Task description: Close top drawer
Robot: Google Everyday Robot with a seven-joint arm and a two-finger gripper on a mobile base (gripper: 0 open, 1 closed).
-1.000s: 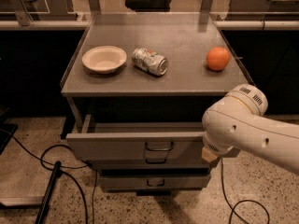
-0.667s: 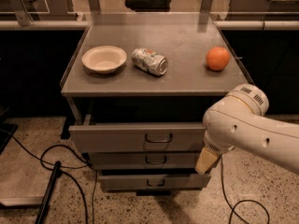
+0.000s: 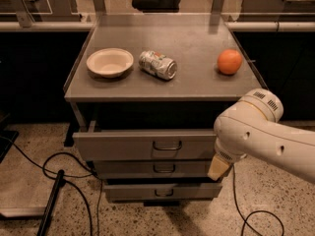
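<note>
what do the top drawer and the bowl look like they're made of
The top drawer looks like grey painted sheet metal: flat matte front, thin side walls. The bowl seems paper or foam: cream, dull, thin rim. The gripper hangs just below the drawer's right end.

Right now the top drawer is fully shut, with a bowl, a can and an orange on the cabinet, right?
No: the camera view shows the top drawer pulled out. The bowl, can and orange are on the cabinet; the gripper hangs by the drawer's right end.
</note>
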